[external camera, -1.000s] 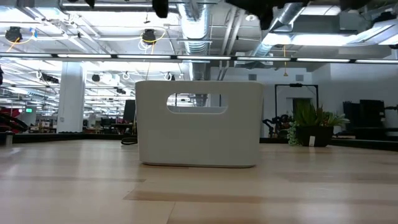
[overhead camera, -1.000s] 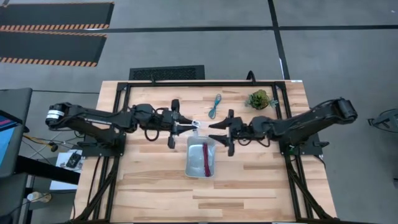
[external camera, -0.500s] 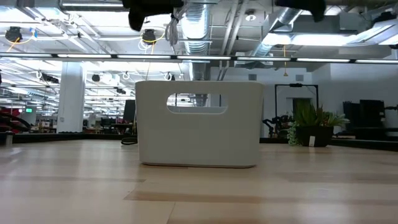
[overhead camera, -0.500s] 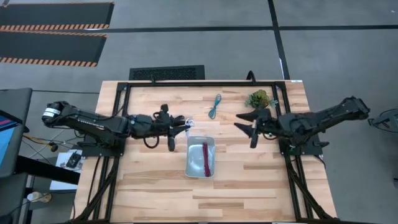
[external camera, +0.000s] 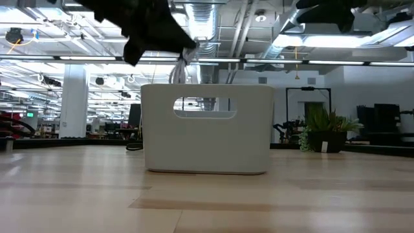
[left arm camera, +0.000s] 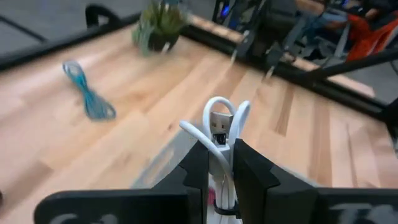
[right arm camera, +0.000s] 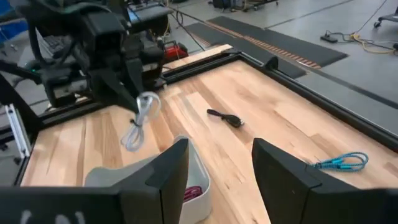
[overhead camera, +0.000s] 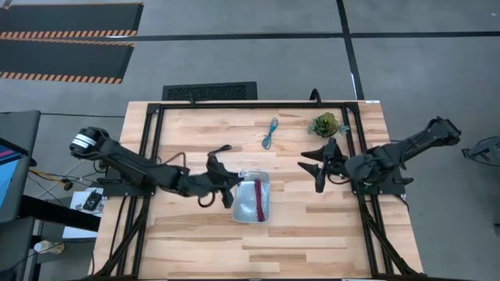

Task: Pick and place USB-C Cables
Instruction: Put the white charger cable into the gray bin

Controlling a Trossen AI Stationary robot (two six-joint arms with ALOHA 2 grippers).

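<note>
Table (overhead camera: 312,226): pale wood, carrying all items, seen from above. Tray (overhead camera: 251,197): pale grey, standing near the table's centre, with the red cable (overhead camera: 258,199) lying inside it. Left gripper (overhead camera: 231,183): hovering just at the tray's left edge, its fingers (left arm camera: 198,171) pinching closed on the white cable (left arm camera: 221,127), whose loop and plug are sticking out past the tips while the rest is dangling above the tray's rim in the low view. Right gripper (overhead camera: 316,165): hanging well to the right of the tray, fingers (right arm camera: 168,168) spread wide, gripping nothing. Plant (overhead camera: 324,124): sitting near the table's far right corner. Blue cable (overhead camera: 269,133): lying on the table beyond the tray, near the far edge. Black cable (overhead camera: 220,148): lying on the table, left of the blue one.
</note>
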